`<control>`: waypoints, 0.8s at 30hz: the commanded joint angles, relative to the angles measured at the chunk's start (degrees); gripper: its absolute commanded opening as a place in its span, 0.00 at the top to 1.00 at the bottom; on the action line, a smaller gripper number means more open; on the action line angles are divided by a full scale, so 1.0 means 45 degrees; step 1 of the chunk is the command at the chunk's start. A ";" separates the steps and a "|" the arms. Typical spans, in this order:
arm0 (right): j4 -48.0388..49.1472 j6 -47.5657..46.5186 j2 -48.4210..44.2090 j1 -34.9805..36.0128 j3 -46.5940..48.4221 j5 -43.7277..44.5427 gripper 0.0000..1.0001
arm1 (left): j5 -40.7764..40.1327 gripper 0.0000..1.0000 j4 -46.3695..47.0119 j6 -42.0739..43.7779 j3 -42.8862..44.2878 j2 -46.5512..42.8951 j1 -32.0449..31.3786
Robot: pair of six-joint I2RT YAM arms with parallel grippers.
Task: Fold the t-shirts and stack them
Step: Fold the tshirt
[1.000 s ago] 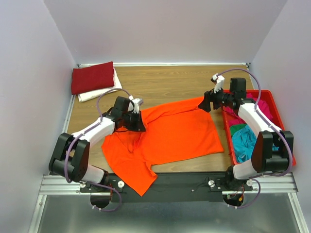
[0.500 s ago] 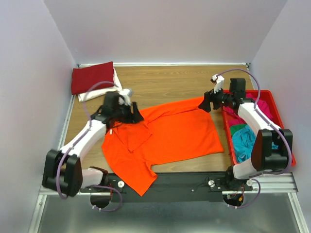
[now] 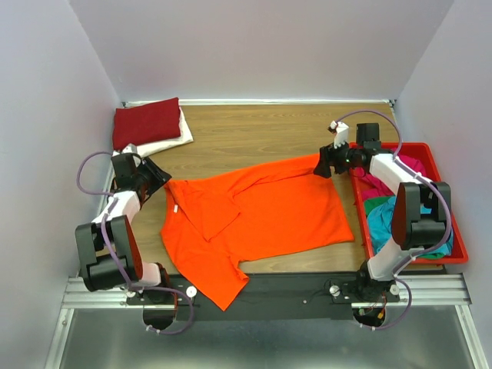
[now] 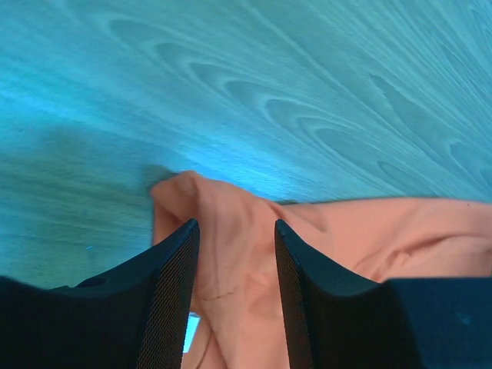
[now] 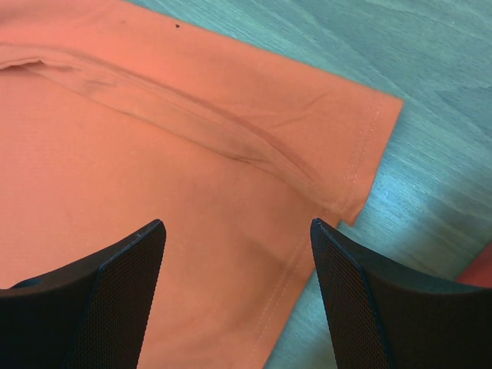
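Note:
A bright orange t-shirt [image 3: 269, 219] lies spread out in the middle of the table, with a flap [image 3: 211, 207] folded over near its left side. My left gripper [image 3: 159, 177] is open at the shirt's far left corner; in the left wrist view [image 4: 234, 224] bunched orange cloth [image 4: 231, 261] lies loose in the gap between the fingers. My right gripper [image 3: 322, 164] hovers wide open over the shirt's far right corner [image 5: 338, 146], with nothing held [image 5: 237, 223]. A folded dark red t-shirt [image 3: 146, 121] rests on a folded white t-shirt [image 3: 171, 142] at the back left.
A red plastic tray [image 3: 455, 234] stands along the right edge and holds a magenta pink t-shirt [image 3: 409, 166] and a teal t-shirt [image 3: 384, 224], both crumpled. The walls stand close on the left and right. Both arm bases sit on the metal rail [image 3: 261, 290] at the near edge.
My left gripper was shut over the orange shirt. It has opened and drawn back left to the shirt's corner, leaving the flap lying flat. The right arm has barely moved.

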 commanded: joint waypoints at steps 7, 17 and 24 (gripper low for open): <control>-0.0340 -0.0278 0.0199 -0.0016 0.0295 0.0235 0.18 | 0.0567 0.50 0.1439 -0.0392 0.0374 0.1743 0.0190; -0.0320 0.0013 0.0861 -0.0016 0.0782 0.0879 0.18 | 0.0860 0.74 0.1985 -0.0625 0.0473 0.2663 0.0190; -0.0340 0.0658 0.2423 -0.0036 0.2383 0.1739 0.19 | 0.0783 0.92 0.1947 -0.0568 0.0356 0.2488 0.0248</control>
